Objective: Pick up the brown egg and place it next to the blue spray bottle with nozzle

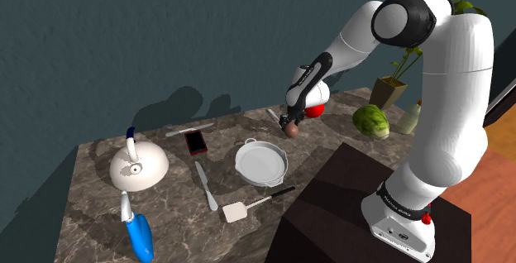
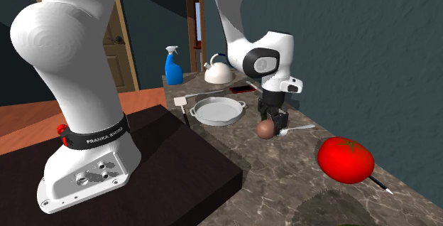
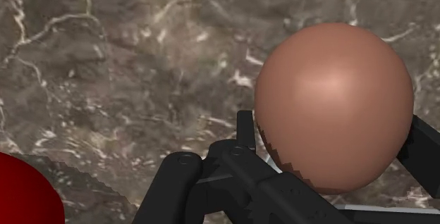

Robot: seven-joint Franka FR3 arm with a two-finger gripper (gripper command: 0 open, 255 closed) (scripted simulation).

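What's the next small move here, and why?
Probably lift straight up: the black gripper seems shut on the brown egg, close to the marbled counter, and the white round pan lies toward the blue spray bottle.

You're high up on the shoulder view, beside and behind the stand (image 1: 331,212), looking down across the desk (image 1: 174,212) toward the wall (image 1: 124,38). The second exterior view sits low, close by the arm's base (image 2: 85,168), facing along the desk toward the spray bottle (image 2: 173,67). Both catch the pan (image 1: 261,162). The wrist view hangs tight over the brown egg (image 3: 331,103), staring at the desk.
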